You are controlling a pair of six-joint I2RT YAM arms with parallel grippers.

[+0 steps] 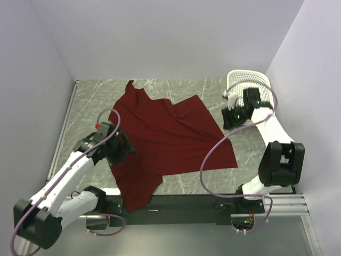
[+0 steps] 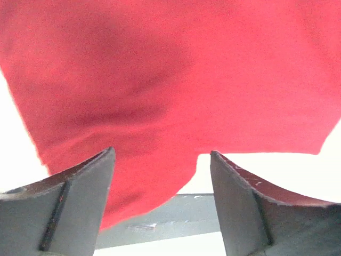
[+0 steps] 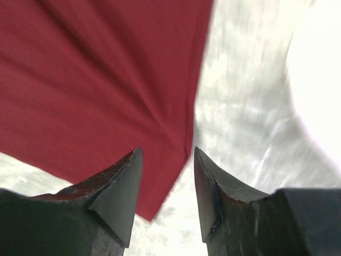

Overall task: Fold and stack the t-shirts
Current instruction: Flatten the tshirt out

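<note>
Maroon t-shirt (image 1: 170, 138) sprawls unfolded on the bench (image 1: 176, 88); left gripper (image 1: 125, 148) at eight o'clock, right gripper (image 1: 226, 121) at two, both parted, holding nothing. Folding all remains.

Pale lavender walls (image 1: 160, 37) enclose a grey marbled tabletop (image 1: 181, 88).
</note>
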